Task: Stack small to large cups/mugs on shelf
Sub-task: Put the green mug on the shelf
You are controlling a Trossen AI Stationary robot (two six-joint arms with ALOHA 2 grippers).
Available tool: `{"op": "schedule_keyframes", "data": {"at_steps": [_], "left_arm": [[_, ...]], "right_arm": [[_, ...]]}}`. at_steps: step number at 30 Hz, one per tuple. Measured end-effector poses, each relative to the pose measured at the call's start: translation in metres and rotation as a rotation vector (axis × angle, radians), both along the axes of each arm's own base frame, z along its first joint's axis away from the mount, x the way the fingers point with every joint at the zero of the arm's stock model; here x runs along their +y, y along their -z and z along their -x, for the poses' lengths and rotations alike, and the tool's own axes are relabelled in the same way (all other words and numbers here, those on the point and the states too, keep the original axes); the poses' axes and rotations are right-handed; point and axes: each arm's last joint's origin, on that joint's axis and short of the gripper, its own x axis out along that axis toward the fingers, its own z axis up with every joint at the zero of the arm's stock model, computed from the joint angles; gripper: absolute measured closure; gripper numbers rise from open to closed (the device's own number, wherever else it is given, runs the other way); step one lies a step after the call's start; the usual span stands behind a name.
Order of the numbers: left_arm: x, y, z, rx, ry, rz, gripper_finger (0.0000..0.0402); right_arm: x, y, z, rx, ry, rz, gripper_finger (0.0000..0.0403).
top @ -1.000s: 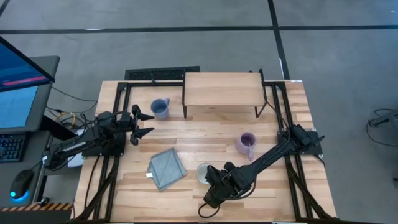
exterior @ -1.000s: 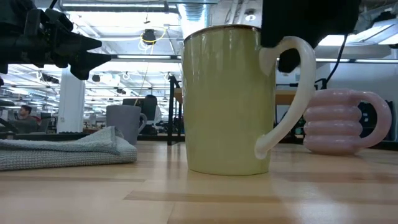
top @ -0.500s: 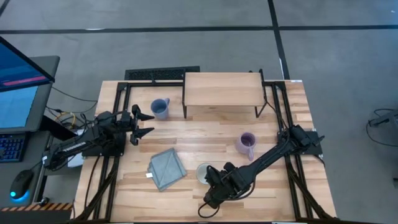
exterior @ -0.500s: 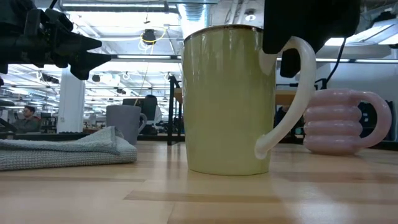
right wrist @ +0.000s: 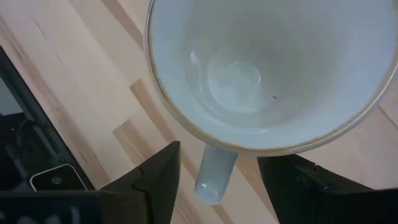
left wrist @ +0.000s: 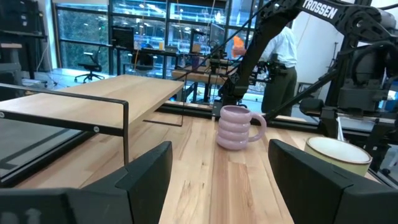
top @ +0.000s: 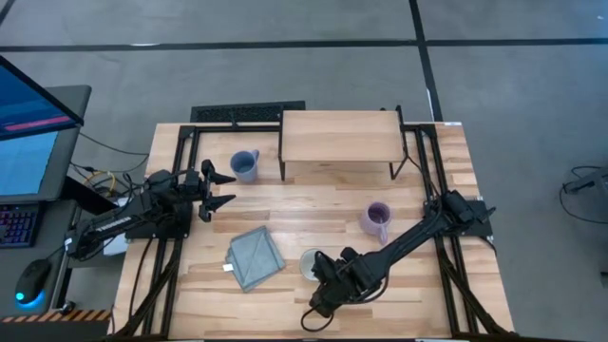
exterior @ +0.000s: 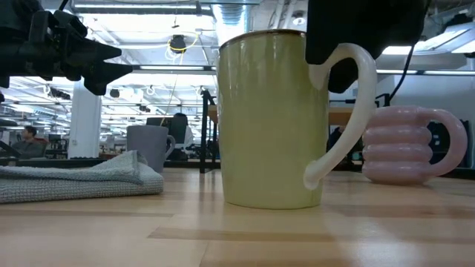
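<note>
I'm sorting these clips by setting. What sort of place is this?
Probably a robotics lab in an open-plan office: a monitor and keyboard beside the wooden table, glass partitions and desk chairs behind, a person standing.

My right arm reaches in from the right side of the table, stretched diagonally toward the near edge, wrist bent so the right gripper (right wrist: pixel 217 168) points straight down with its fingers (right wrist: pixel 158 174) partway apart. My left arm sits at the left side, lying low and level, its left gripper (top: pixel 217 188) held off the surface, fingers (left wrist: pixel 149 174) likewise parted.
</note>
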Motion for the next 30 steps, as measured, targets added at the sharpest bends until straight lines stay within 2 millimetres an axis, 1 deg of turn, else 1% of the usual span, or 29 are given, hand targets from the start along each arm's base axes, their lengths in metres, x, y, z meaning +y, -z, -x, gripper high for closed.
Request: {"op": "schedule_keyframes", "data": {"at_steps": [12, 30], "left_arm": [[0.0, 0.0, 0.0, 0.0, 0.0, 0.0, 0.0145], [0.0, 0.0, 0.0, 0.0, 0.0, 0.0, 0.0145]], "right_arm": [[-0.0021, -0.0002, -0.0014, -0.001, 0.006, -0.002, 0.0174], [-0.0044, 0.0007, 0.0021, 0.036, 0.007, 0.022, 0.0277]]}}
